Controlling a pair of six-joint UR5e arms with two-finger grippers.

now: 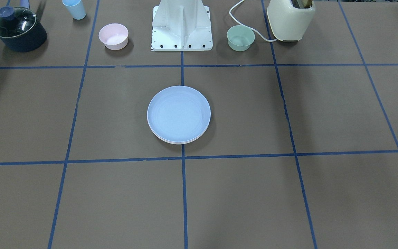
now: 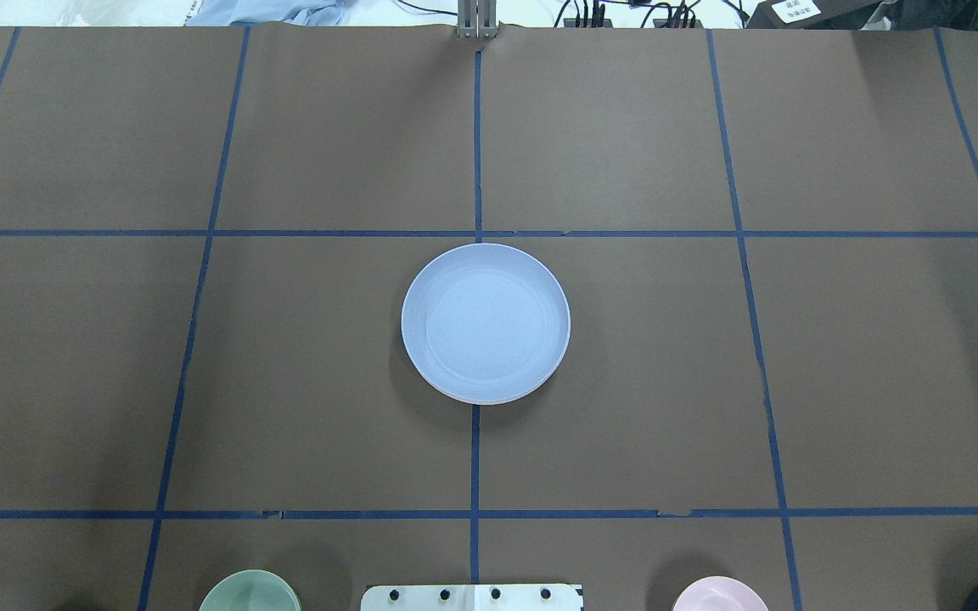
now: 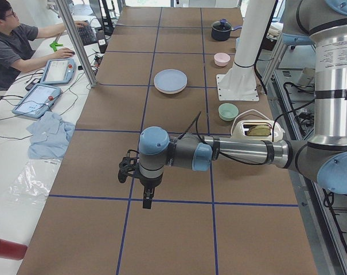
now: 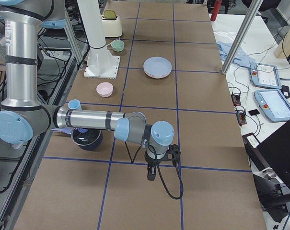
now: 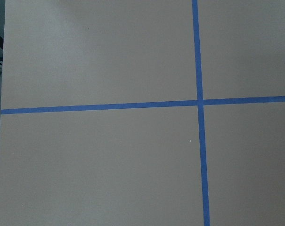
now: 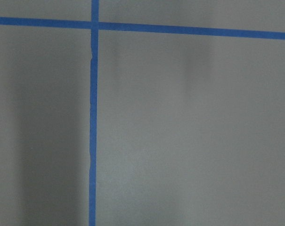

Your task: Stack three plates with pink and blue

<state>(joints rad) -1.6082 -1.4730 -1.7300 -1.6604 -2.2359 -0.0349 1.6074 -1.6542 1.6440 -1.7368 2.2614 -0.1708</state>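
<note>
Blue plate point(image 1: 178, 112) lies on top of a stack in the middle of the tabletop point(image 1: 288, 193), over a blue tape line. Under it, pale rims of the lower plates point(image 1: 176, 141) show at the near edge; their colours are hard to tell. Left end effector point(image 3: 145, 201) and right end effector point(image 4: 151, 175) hang over bare tabletop, well apart from the stack. Whether their fingers are apart or together cannot be told. Pink bowl point(image 1: 113, 36) and mint bowl point(image 1: 240, 37) stand near the robot base.
</note>
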